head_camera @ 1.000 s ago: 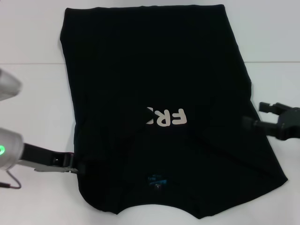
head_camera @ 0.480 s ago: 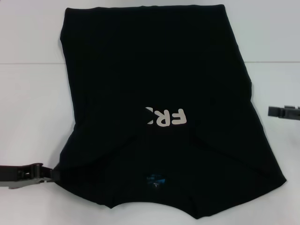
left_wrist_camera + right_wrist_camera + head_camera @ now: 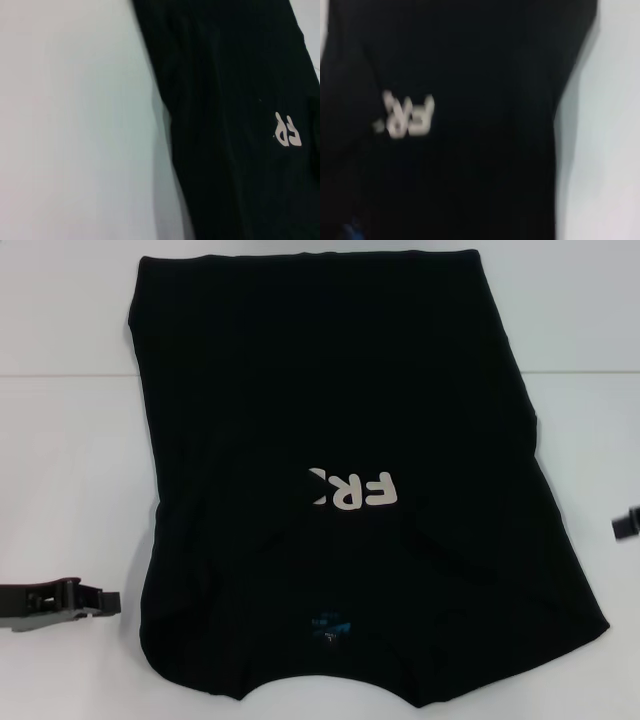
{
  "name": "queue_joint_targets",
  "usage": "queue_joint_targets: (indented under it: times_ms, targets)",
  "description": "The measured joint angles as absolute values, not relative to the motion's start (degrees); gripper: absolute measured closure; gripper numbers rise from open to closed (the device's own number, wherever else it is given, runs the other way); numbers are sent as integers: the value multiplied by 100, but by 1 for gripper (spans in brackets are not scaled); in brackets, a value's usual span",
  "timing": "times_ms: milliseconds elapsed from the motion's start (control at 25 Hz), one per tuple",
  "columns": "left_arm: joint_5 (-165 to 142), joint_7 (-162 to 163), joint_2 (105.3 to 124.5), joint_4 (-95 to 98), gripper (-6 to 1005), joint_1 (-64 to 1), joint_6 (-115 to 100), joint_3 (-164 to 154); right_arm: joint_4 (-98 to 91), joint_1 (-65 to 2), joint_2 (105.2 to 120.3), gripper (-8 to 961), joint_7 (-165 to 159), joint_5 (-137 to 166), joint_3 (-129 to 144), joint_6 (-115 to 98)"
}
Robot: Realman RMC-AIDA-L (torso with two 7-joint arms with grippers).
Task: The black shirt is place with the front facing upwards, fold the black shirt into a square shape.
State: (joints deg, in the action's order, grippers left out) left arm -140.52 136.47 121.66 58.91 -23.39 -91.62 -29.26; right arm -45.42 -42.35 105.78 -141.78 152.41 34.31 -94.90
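Your white table (image 3: 70,470) carries the large black cloth T-shirt (image 3: 330,410), spread flat across its middle with both side portions folded inward over the chest. The folds hide part of the cream lettering (image 3: 352,490), and a small blue neck label (image 3: 331,624) shows near the collar at the table's near edge. Your left gripper (image 3: 105,602) sits low on the left, just beside the shirt's edge and apart from it; you cannot tell how its fingers stand. Your right gripper (image 3: 625,526) barely shows at the right edge, clear of the cloth, fingers likewise unclear.
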Motion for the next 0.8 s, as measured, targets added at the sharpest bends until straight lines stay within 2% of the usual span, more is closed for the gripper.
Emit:
queue_joint_targets:
  times_ms: [160,320,800]
  targets:
    - [-14051,13593,12165,5874,946,-2355,-9150,-2913,-4463,-4532,10705,9,-14302,16023,3525,-9722]
    - [-14052,13571,12163,5862,944,-2355,-9125,-2917,-4342,-4578,10762,9,-14320,16108,3656,-9773]
    - [-14049,13090,12174,5965,938,-2443,-9353,-2933,-4274,-4553,10764,9,-14216,16109,3643,-9710]
